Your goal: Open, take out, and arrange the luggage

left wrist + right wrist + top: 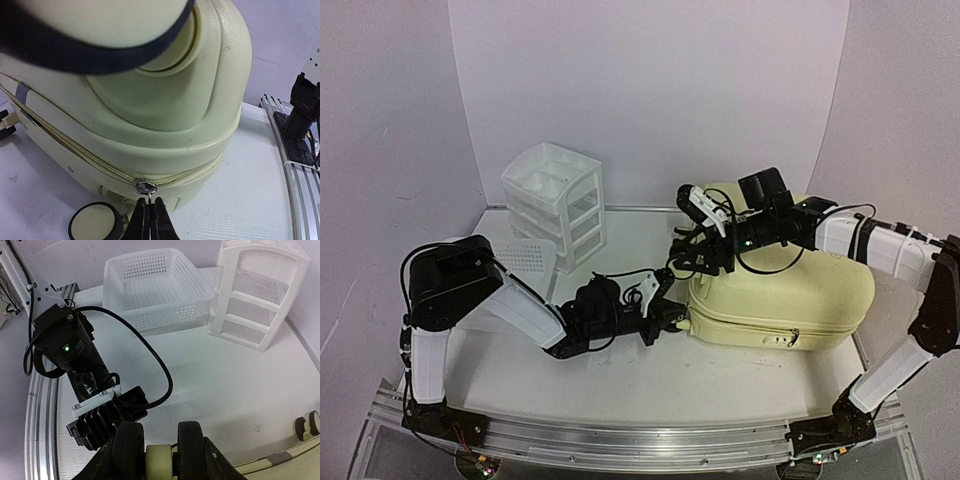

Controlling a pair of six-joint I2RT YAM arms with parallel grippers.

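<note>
The luggage [780, 290] lies closed on the right side of the desk [620, 370]. The left tool [150, 216] is pinched together on its zipper pull [145, 187] at the left corner. The right tool [705, 255] is clamped on a spinner wheel [160, 460] at the near-left corner.

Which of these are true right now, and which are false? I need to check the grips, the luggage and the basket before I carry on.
1. The left gripper is pinched shut on the zipper pull. True.
2. The luggage lies open with its lining showing. False: the shell is closed, and the zipper looks closed on both sides of the pull.
3. The right gripper is clamped on a spinner wheel. True.
4. The mesh basket sits on top of the drawer unit. False: it stands on the table beside the unit.
</note>
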